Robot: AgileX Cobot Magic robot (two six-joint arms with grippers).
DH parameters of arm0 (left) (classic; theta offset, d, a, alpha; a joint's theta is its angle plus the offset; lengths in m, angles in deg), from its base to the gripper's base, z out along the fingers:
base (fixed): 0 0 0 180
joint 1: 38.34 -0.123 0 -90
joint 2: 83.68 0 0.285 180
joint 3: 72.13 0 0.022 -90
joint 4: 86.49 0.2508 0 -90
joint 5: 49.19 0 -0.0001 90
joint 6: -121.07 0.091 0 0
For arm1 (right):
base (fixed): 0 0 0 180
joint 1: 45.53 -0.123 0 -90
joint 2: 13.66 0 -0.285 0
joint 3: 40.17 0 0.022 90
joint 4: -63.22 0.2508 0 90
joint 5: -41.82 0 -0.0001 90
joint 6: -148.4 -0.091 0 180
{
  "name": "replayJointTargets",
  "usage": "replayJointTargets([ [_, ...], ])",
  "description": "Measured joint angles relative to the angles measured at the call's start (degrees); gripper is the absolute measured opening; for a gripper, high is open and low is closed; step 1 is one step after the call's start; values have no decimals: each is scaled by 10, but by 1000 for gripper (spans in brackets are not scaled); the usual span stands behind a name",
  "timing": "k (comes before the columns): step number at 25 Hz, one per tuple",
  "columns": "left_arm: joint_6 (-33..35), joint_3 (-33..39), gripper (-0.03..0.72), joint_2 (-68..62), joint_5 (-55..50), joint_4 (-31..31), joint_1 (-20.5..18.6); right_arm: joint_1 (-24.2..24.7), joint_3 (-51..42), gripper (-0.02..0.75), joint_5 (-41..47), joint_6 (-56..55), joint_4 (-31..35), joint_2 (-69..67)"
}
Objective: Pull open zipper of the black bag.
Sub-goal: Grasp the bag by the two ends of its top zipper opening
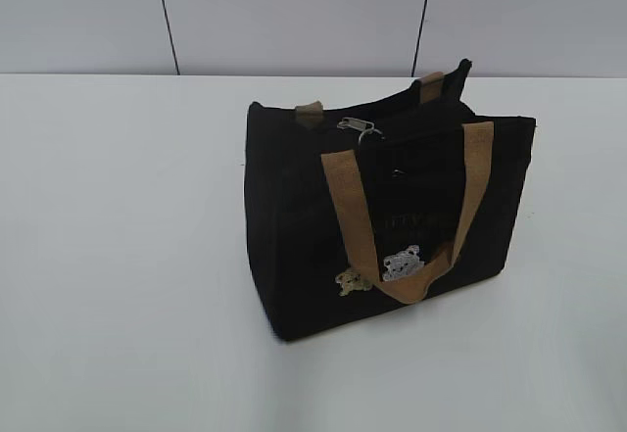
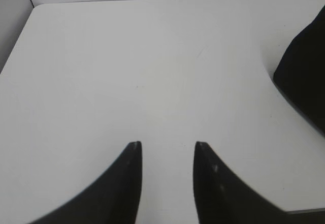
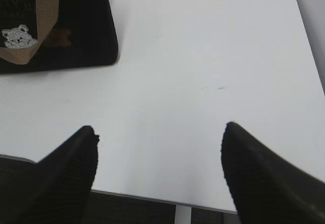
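The bag (image 1: 387,226) sat mid-bench (image 1: 118,256), zipper (image 1: 361,128) pull on top toward the left end. Looked soft and floppy, so I'd pinch that ring and brace the fabric. Left claw (image 2: 166,148) was narrow, right claw (image 3: 160,132) wide, both empty and well clear.

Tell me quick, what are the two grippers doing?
Left gripper: open a little, holding nothing.
Right gripper: wide open, holding nothing.

White table (image 1: 118,256), black bag (image 1: 294,256) upright on it.

Both wrist views crop the black bag (image 2: 304,76) at their edges, its lettering (image 1: 411,222) illegible
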Motion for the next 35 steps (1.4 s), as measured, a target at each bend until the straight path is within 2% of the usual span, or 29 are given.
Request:
replayJointTargets([
  [24, -2, 0, 262, 0, 0, -1, 0, 0, 0, 575, 0, 0, 0, 0],
  [26, -6, 0, 306, 0, 0, -2, 0, 0, 0, 575, 0, 0, 0, 0],
  [29, -8, -1, 435, 0, 1, -2, 0, 0, 0, 575, 0, 0, 0, 0],
  [31, -8, -7, 494, 0, 15, -3, 0, 0, 0, 575, 0, 0, 0, 0],
  [35, 0, -15, 525, -11, 107, -5, 0, 0, 0, 575, 0, 0, 0, 0],
])
